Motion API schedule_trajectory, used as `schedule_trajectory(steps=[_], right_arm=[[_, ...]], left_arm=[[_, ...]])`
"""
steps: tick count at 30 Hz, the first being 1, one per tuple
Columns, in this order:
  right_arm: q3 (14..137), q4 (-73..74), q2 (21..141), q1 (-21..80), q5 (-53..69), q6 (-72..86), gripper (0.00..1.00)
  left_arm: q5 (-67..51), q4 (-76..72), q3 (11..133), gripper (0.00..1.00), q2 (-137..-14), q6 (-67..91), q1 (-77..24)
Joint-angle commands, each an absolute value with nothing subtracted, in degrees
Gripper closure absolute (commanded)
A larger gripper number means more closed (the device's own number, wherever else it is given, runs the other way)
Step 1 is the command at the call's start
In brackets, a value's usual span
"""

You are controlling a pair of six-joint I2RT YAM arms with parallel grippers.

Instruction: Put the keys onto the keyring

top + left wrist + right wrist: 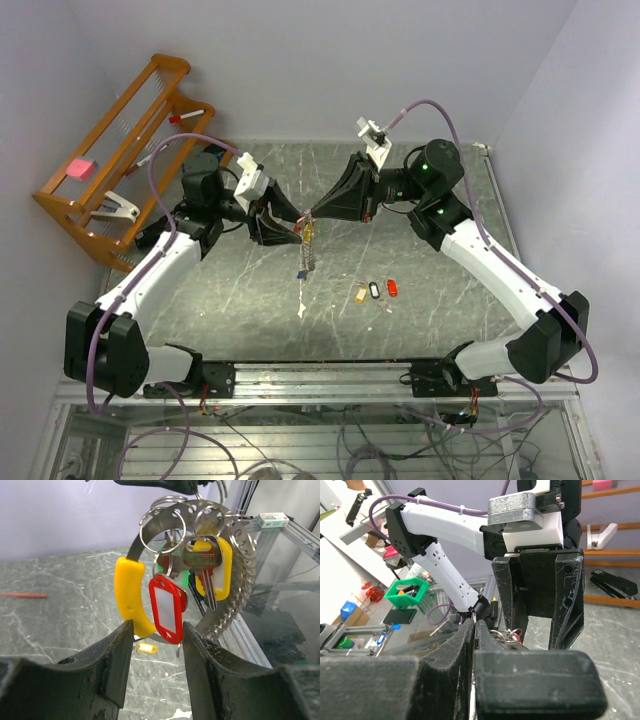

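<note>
Our right pincer [474, 630] pinches the keyring [150, 522] shut, midair over the desk [250, 310]; left pincer [157, 627] gapes around its red-tagged key [167, 610]. Light, dangly, slick metal, so we'd grab the stiff yellow band [129, 592].

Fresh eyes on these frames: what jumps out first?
Both arms meet in mid-air over the middle of the table. The right tool is shut on the top of the keyring, while the left tool stands with its jaws apart around the ring's lower end, a red tag between them. Next, three loose keys lie in a row on the table, right of centre.
</note>
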State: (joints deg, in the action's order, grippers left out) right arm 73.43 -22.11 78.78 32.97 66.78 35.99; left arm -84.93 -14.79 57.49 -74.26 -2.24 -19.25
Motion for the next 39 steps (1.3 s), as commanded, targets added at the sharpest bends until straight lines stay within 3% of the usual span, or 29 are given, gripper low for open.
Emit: schedule_trajectory(steps=[1, 14, 21, 39], right_arm=[[73.49, -21.57, 79.26, 33.37, 64.51, 33.54, 1.00], [74.78, -19.36, 80.41, 33.53, 63.31, 31.24, 1.00], [75.32, -24.81, 81.65, 33.62, 68.26, 38.00, 1.00], [75.44, -27.29, 81.68, 34.49, 71.47, 42.77, 1.00]], left_arm=[[-82.30, -27.95, 56.29, 0.45, -75.62, 4.02, -19.73], [-86.14, -26.97, 56.61, 0.54, -76.67, 3.69, -21.31], [-87.69, -25.37, 56.05, 0.46, -76.47, 2.58, -21.26], [-79.34, -34.00, 54.44, 0.41, -75.31, 6.23, -17.10]])
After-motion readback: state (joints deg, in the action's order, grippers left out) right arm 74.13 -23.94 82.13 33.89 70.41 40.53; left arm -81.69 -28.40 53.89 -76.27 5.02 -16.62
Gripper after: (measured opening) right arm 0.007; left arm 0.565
